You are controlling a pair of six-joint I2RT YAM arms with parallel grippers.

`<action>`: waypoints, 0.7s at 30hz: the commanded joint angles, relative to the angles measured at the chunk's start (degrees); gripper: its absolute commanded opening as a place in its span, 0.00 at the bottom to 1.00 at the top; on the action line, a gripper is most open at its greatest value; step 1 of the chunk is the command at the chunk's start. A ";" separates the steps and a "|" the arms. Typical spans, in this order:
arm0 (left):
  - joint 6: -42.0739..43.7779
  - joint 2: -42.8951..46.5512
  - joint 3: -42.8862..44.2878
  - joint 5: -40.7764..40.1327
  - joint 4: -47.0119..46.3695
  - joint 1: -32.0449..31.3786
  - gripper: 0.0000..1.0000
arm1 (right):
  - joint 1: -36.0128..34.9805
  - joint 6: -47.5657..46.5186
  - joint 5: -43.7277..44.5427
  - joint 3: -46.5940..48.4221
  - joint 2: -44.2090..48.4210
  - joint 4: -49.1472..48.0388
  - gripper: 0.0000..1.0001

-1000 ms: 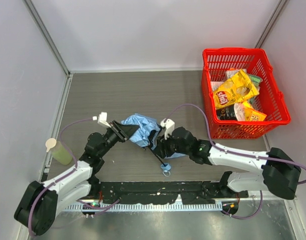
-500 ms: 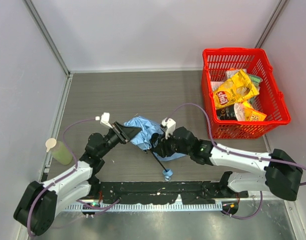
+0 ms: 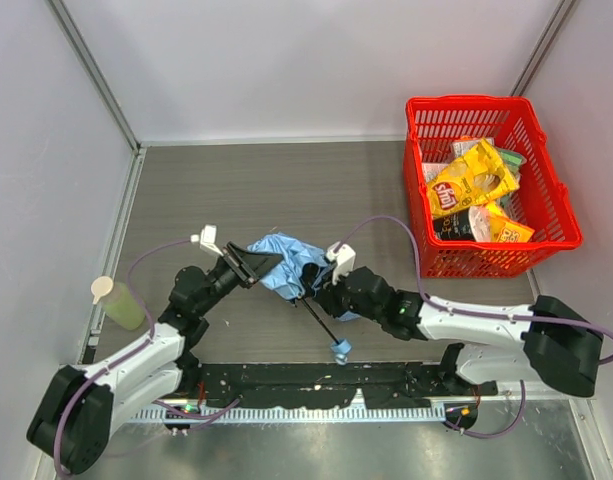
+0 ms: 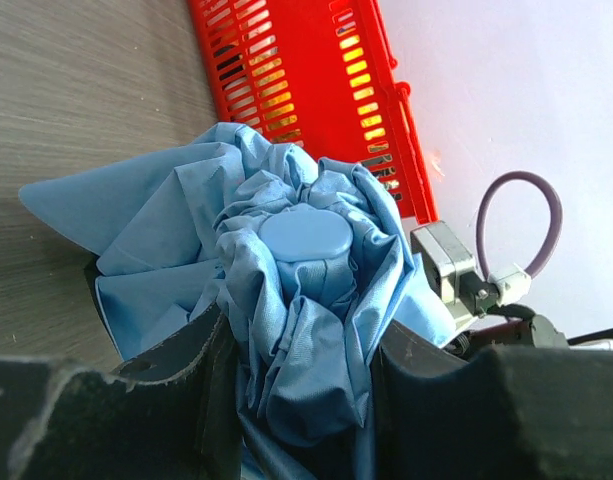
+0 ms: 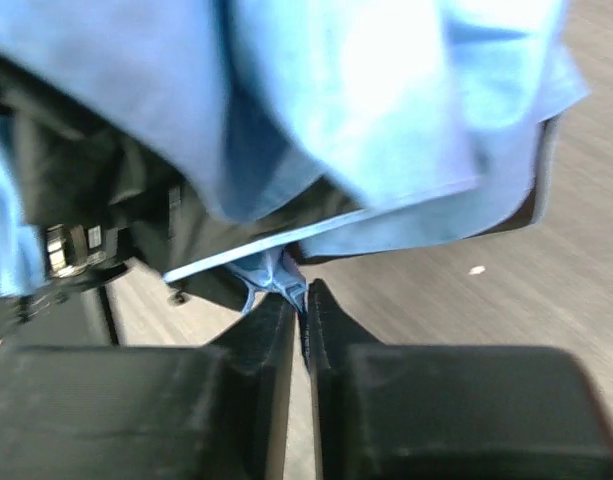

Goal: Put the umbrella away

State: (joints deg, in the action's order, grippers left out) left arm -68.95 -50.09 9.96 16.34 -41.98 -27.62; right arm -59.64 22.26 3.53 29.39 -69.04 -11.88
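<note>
Grey wood-grain table (image 3: 286,190); a red basket (image 3: 483,260) stands on it; a green bottle (image 3: 121,305) stands far left of the basket; the umbrella (image 3: 286,268) sits left of the basket, table contact unclear.

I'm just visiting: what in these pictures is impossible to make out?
Top view: the right arm's fingers, hidden under the umbrella fabric.
Right wrist view: fabric near the lens is blurred; the dark parts behind it are unclear.
Left wrist view: the umbrella's shaft and handle, hidden behind bunched fabric.
Top view: the red basket's lower contents, covered by the yellow chip bag.
</note>
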 commanded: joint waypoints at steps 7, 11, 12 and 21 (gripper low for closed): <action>-6.72 6.40 0.51 5.72 4.81 2.04 0.00 | -0.48 -12.83 38.83 -0.90 -1.36 -7.35 0.01; -9.18 8.51 0.32 6.16 7.16 2.92 0.00 | 0.13 -18.12 42.87 -0.39 -5.74 -14.74 0.01; -9.27 8.86 0.76 6.16 8.74 3.01 0.00 | 0.48 -20.74 43.05 -0.21 -6.37 -18.06 0.01; -10.42 7.82 2.08 7.75 9.46 4.94 0.00 | 12.43 -38.68 27.60 10.06 -16.82 -31.44 0.01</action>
State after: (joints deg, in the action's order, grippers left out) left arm -77.47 -41.78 9.80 21.04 -29.50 -23.42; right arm -50.81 -5.23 36.47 33.08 -83.20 -31.53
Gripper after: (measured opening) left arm 0.394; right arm 0.039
